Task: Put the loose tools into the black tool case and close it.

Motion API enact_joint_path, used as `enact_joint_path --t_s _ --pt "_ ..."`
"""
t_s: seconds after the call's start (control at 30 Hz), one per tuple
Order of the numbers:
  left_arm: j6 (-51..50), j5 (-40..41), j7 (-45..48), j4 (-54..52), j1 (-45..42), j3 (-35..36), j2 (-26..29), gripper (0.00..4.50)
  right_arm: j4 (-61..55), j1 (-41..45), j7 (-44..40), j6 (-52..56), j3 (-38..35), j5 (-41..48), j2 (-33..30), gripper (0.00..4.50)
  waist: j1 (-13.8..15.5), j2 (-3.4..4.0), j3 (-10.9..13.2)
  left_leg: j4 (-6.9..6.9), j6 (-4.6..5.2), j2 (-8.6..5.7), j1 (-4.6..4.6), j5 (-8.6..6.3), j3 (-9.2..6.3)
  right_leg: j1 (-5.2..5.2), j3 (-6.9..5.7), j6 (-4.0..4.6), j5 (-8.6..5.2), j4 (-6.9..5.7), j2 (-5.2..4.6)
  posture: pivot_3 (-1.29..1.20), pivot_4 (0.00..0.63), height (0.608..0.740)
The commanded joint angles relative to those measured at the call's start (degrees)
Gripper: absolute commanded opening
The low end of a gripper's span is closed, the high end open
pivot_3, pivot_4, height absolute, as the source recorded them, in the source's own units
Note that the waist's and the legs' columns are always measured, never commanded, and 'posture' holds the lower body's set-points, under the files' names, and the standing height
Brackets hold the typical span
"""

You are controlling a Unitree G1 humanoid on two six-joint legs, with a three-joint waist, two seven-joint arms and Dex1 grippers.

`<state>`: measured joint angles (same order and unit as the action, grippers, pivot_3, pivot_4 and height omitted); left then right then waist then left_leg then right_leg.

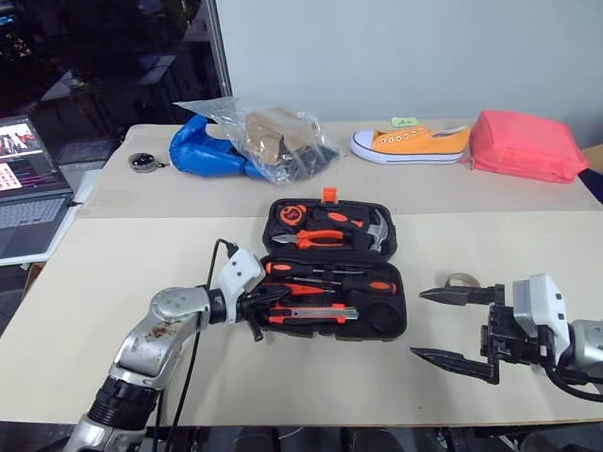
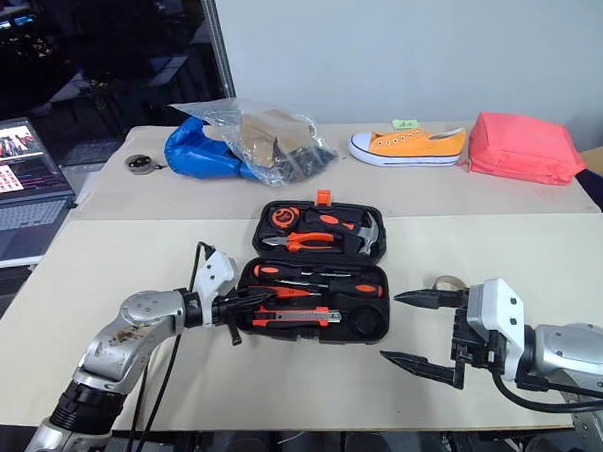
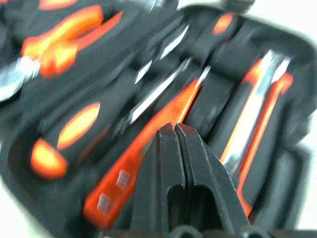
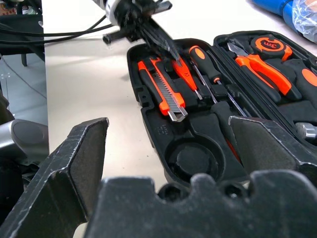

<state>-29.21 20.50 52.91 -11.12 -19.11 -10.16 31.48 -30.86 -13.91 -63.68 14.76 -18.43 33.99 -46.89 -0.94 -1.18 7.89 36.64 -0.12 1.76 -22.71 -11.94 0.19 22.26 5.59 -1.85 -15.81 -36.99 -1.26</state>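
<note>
The black tool case [image 1: 394, 244] lies open in the middle of the table. Its near half holds the orange-and-black utility knife [image 4: 166, 93], the slim orange tester screwdriver [image 4: 184, 74] and a black-and-orange screwdriver [image 4: 207, 64]. A round slot [image 4: 194, 158] at the right end is empty. My left gripper [image 1: 259, 310] is shut with nothing in it, at the case's left end, its tips over the tester screwdriver [image 3: 143, 168]. The small greyish tape roll [image 1: 462, 279] lies on the table right of the case. My right gripper [image 1: 418, 324] hangs open just in front of the roll.
The far half of the case holds orange-handled pliers [image 1: 322, 237], a hammer [image 1: 379, 229] and a tape measure [image 1: 288, 216]. Behind it lie a blue boxing glove, a clear plastic bag [image 1: 278, 137], an orange shoe [image 1: 413, 143] and a pink pouch [image 1: 526, 144]. A laptop [image 1: 19, 183] sits far left.
</note>
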Motion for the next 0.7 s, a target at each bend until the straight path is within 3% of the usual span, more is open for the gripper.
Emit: enact_joint_path --t_s 0.03,0.2,0.53,0.7 --pt "-0.12 0.10 1.52 -1.42 -1.85 -2.23 -0.89 0.09 -1.12 0.75 0.31 -0.96 -0.17 0.31 0.14 4.50 0.00 0.00 0.00 0.00 0.00 -0.01 -0.04 0.00 -0.01 0.02 -0.01 0.00 0.00 0.02 0.00 0.00 0.150 0.740" --pt "1.10 -3.61 3.38 3.54 -3.44 -7.17 -1.91 0.09 -1.21 1.15 0.58 -0.89 0.41 0.19 0.27 4.50 0.07 -0.03 0.02 0.00 0.00 -0.04 -0.02 0.00 -0.04 0.00 -0.02 -0.02 0.01 0.02 0.00 0.00 0.150 0.740" --pt "7.23 -13.04 7.43 12.51 -3.52 -13.98 3.16 0.09 -2.15 -0.51 1.40 -0.13 0.08 -0.33 -0.28 4.50 -0.32 -0.02 0.01 -0.03 0.00 0.02 0.22 0.00 -0.02 -0.15 0.01 0.02 -0.01 -0.01 0.05 0.00 0.150 0.740" --pt "11.21 -8.28 6.94 10.12 -1.46 -8.25 1.40 0.09 -2.95 -0.92 6.10 3.03 -0.06 -0.51 0.40 4.50 -0.66 -0.01 -0.01 -0.03 0.00 0.06 0.41 0.00 0.02 -0.26 0.07 0.04 0.00 -0.07 0.06 0.00 0.150 0.740"
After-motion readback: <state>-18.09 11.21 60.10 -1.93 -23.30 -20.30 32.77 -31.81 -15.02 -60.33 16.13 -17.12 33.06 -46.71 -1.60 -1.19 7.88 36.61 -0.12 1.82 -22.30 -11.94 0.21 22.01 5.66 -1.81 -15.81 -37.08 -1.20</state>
